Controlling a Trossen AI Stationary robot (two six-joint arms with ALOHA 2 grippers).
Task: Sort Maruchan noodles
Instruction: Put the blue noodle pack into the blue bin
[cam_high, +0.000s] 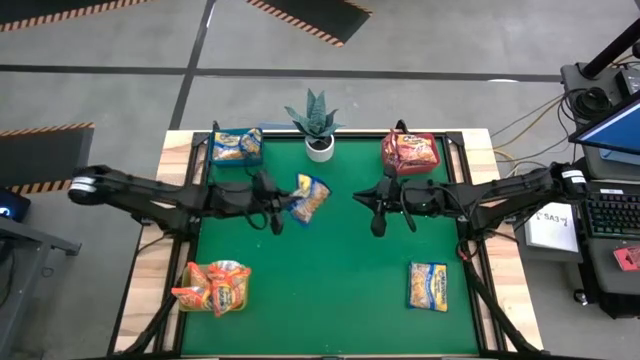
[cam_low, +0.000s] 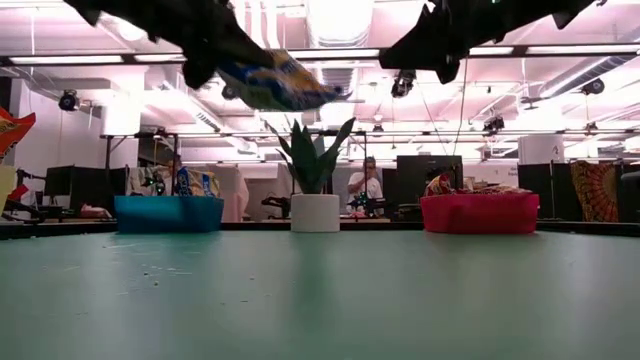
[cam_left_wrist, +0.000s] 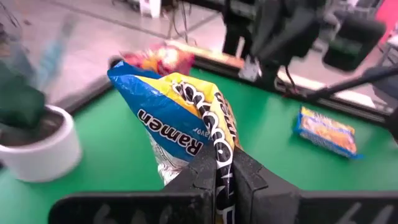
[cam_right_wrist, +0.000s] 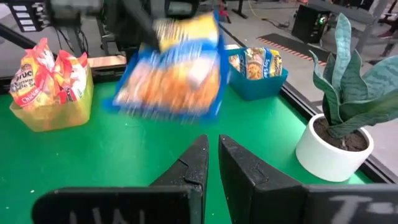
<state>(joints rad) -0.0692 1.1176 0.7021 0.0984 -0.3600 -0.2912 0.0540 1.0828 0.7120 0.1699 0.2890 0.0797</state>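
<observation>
Pinching one side of the blue-edged noodle packet (cam_high: 309, 198), the left gripper (cam_high: 281, 205) risks dropping it short of the blue bin (cam_high: 237, 147); right gripper (cam_high: 379, 208) jaws pressed together, empty.

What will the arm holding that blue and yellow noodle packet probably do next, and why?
Probably carry it toward the blue bin. The left gripper is shut on the blue-edged packet, lifted off the green table, and that bin already holds similar packets. The right gripper waits, shut and empty.
</observation>
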